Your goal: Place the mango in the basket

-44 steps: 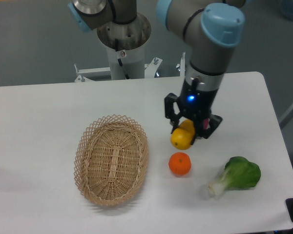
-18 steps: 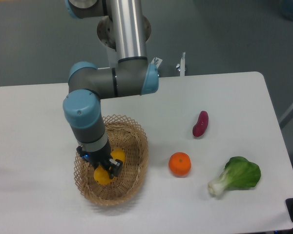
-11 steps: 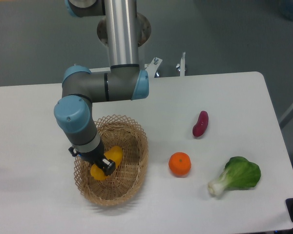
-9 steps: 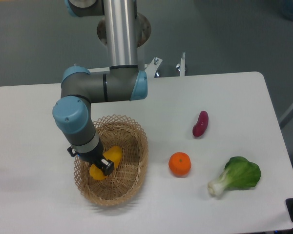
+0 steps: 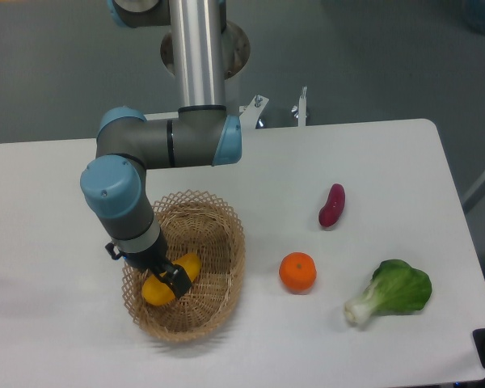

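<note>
Tabletop (image 5: 81, 339): white and smooth, with a rounded far right corner – it fills most of the view.
Basket (image 5: 218, 287): tan oval wicker with an open lattice rim, near the front left of centre, its long axis running front to back.
Mango (image 5: 168, 281): yellow-orange, down inside the basket on the left half; its long axis slants from front-left up to back-right, the back-right end slightly higher.
Claw (image 5: 163, 275): black, low in the basket and across the middle of the mango; it has opened and let go of the fruit.
Bok choy (image 5: 394, 291): green leaves, pale stem pointing front-left, at the front right.
Orange (image 5: 297, 272): round, between the basket and the bok choy, apart from both.
Purple vegetable (image 5: 332, 205): small, oblong, farther back on the right.
Arm (image 5: 158, 145): grey with blue joints, reaching down from a silver column.
Room: grey floor beyond the far edge.
</note>
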Robot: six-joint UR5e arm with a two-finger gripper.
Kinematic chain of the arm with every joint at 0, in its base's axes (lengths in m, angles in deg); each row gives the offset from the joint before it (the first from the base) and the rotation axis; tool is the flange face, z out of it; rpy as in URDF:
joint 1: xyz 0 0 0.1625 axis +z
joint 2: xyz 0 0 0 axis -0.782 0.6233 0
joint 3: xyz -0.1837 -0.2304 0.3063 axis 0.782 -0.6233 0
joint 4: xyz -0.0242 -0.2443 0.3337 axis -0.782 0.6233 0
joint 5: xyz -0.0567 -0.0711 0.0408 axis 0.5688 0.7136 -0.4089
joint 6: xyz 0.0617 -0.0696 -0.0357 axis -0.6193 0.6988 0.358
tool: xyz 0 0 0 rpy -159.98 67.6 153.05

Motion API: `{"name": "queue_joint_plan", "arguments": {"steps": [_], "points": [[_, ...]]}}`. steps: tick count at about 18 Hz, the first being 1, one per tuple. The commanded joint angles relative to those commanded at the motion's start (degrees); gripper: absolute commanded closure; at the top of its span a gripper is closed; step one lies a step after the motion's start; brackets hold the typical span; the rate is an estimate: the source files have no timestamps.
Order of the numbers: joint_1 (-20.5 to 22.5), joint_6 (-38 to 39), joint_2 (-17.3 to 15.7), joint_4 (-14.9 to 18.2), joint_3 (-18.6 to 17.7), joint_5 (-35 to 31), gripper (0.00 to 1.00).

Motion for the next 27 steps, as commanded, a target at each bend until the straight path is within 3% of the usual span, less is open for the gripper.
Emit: {"name": "queue_joint_plan", "arguments": {"steps": [6, 15, 22, 27], "points": [[7.55, -1.75, -2.54, 1.84, 3.53, 0.70, 0.00], [20.65, -21.15, -6.76, 16.16, 7.75, 5.45, 0.00], [29.61, -37.68, -9.40, 23.20, 9.42, 10.89, 0.00], [31.65, -43.33, -9.58, 25.14, 9.51, 10.99, 0.00]]}}
